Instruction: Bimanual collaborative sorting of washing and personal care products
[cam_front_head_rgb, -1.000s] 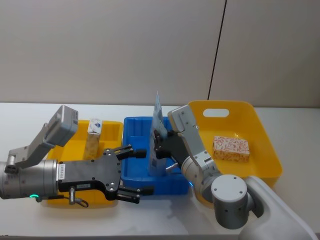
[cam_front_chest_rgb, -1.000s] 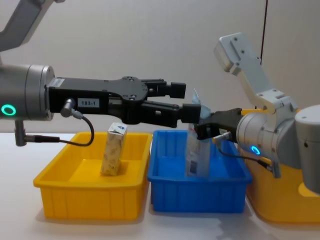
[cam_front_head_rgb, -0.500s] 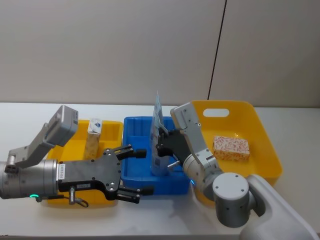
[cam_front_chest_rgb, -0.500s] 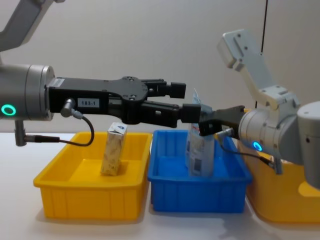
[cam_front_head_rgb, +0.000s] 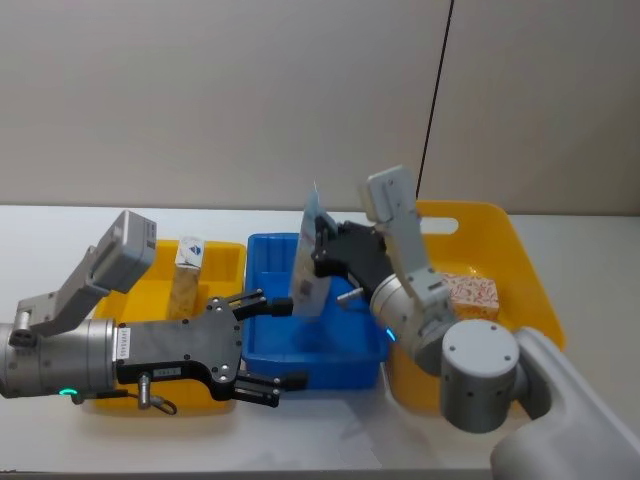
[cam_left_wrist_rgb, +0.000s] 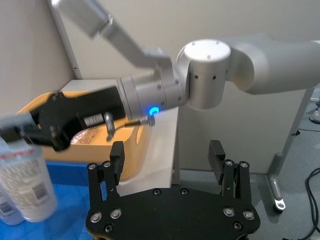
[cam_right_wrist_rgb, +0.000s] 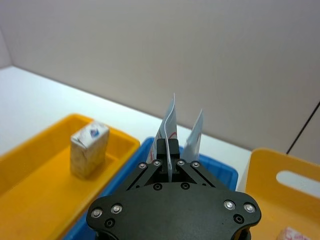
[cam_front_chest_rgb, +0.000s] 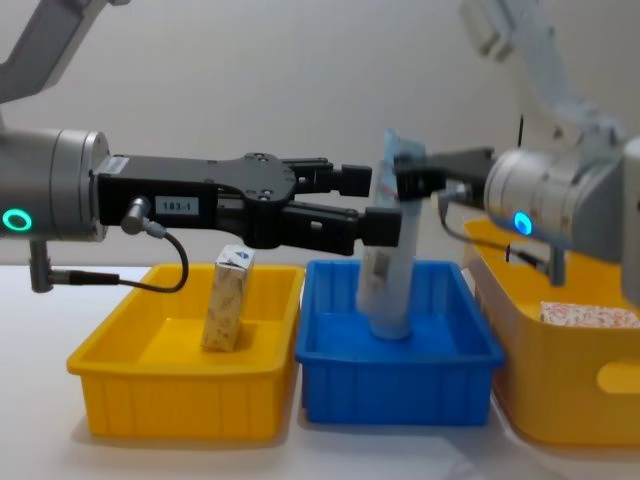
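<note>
The right gripper (cam_front_head_rgb: 322, 250) is pinching the top of the tall light-blue pouch (cam_front_head_rgb: 308, 275), its fingers pressed together on the upper edge, as the right wrist view shows with the pouch tips rising from between the closed fingers (cam_right_wrist_rgb: 168, 150). In the chest view the pouch (cam_front_chest_rgb: 385, 250) hangs tilted, its top leaning toward the right, and its lower end sits inside the blue bin (cam_front_chest_rgb: 400, 375); whether it touches the bin floor cannot be told. The blue bin (cam_front_head_rgb: 270, 345) stands in the middle of the white table (cam_front_head_rgb: 330, 440), between two yellow containers.

The left gripper (cam_front_head_rgb: 268, 345) hovers near the front of the table, reaching toward the right over the near edge of the left yellow bin (cam_front_head_rgb: 225, 265) and the blue bin, with its fingers spread apart and holding nothing. In the chest view it (cam_front_chest_rgb: 372, 205) sits just left of the pouch.

The narrow cream carton (cam_front_head_rgb: 186, 275) stands upright in the left yellow bin (cam_front_chest_rgb: 180, 400), where the chest view also shows it (cam_front_chest_rgb: 227, 298). The white box with red-orange floral print (cam_front_head_rgb: 472, 290) lies flat in the large yellow tub (cam_front_head_rgb: 520, 270) on the right, and in the chest view (cam_front_chest_rgb: 588, 315) its top peeks above the tub wall (cam_front_chest_rgb: 560, 380)
</note>
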